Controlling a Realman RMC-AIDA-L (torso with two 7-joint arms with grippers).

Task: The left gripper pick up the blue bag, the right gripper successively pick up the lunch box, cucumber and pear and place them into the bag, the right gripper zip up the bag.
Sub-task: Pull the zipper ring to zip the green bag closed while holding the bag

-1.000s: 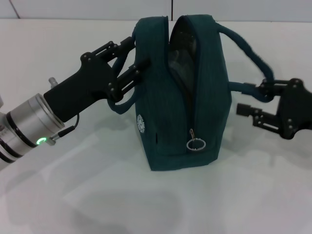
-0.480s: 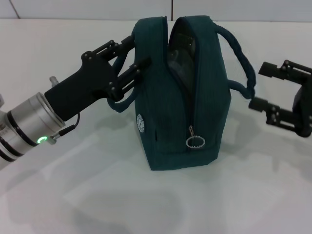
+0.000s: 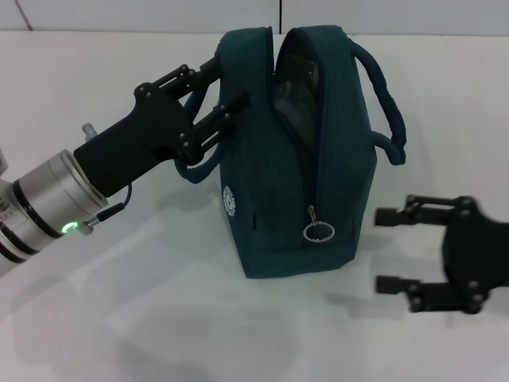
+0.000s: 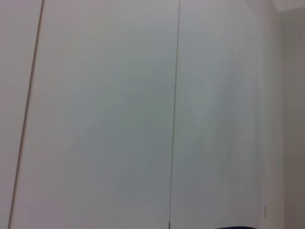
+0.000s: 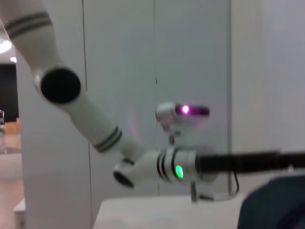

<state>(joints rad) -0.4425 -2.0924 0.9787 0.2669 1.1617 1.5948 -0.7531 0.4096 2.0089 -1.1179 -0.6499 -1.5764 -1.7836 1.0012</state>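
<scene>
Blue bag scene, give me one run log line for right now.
left gripper: shut on bag handle | blue bag: upright, zipper open | right gripper: open, beside bag, empty

bag contents: dark, unidentifiable | left claw tips: visible at blue bag's left side

The blue bag is a dark teal fabric bag standing upright on the white desk, its narrow end facing forward. The zip runs down that end and over the top; it is open along the top, and the gap shows a dark interior. A metal ring pull hangs low on the zip. A small round white logo sits on the bag's left side. One padded handle arches free on the right; the other loops out on the left side. The contents cannot be made out.
</scene>
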